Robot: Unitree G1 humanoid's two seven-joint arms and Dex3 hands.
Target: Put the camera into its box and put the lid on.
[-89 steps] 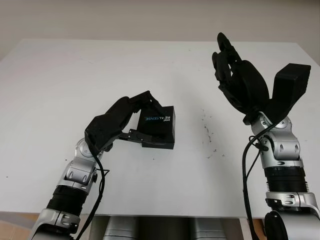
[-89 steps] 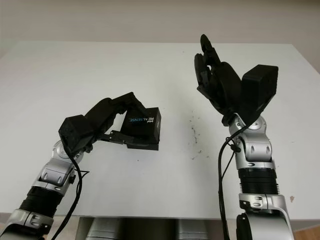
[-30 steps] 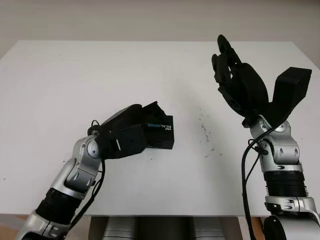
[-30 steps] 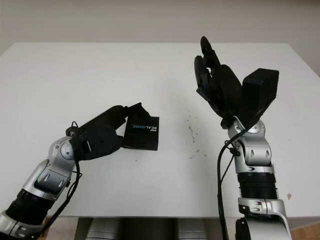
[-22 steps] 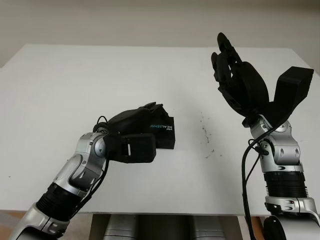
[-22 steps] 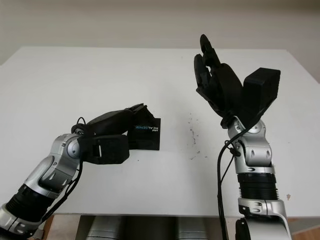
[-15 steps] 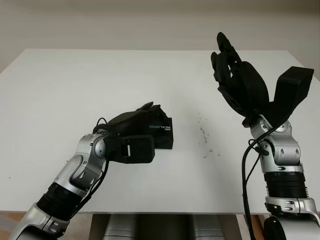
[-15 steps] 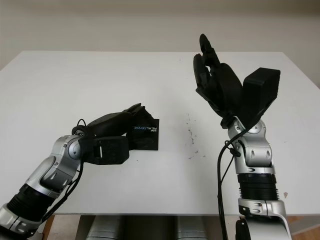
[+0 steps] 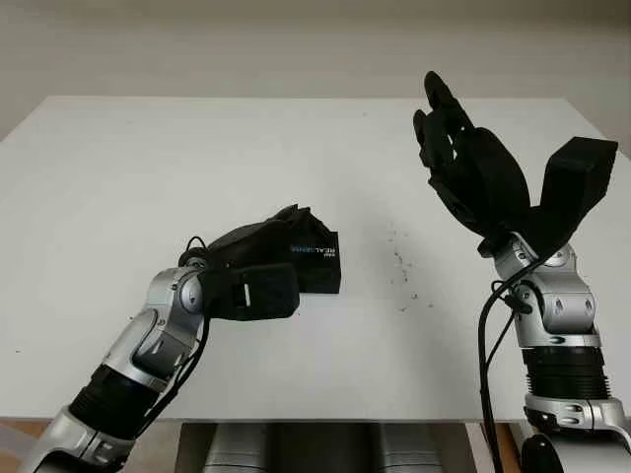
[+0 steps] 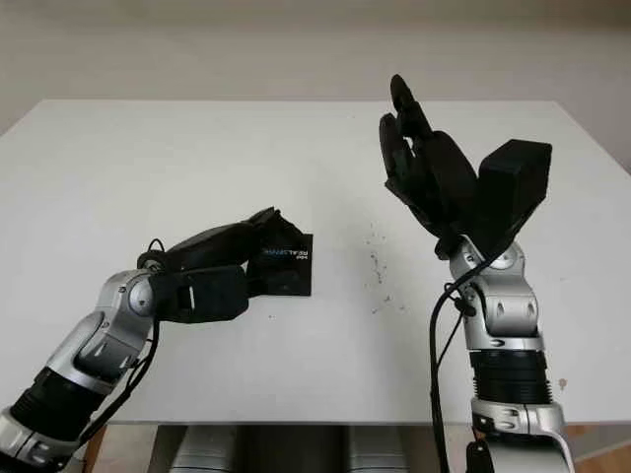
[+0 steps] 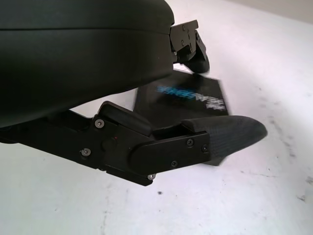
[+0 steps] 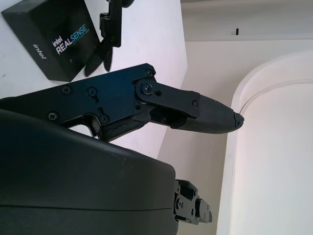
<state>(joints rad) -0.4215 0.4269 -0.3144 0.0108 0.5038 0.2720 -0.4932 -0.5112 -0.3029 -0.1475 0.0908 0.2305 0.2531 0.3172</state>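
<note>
Pressing down over the black box [image 9: 314,262], our left hand [image 9: 258,264] now lies low across its left side, where three seconds ago it held the box tilted up off the white table [image 9: 148,168]. The box sits flat near the table's middle with its printed lid on top, so we judge the closing step done or nearly so. Whether our left fingers grip the box or merely rest against it, we cannot tell. No separate camera is to be seen; presumably it is inside. Our right hand [image 9: 463,163] stays raised well apart to the right, open and holding nothing.
</note>
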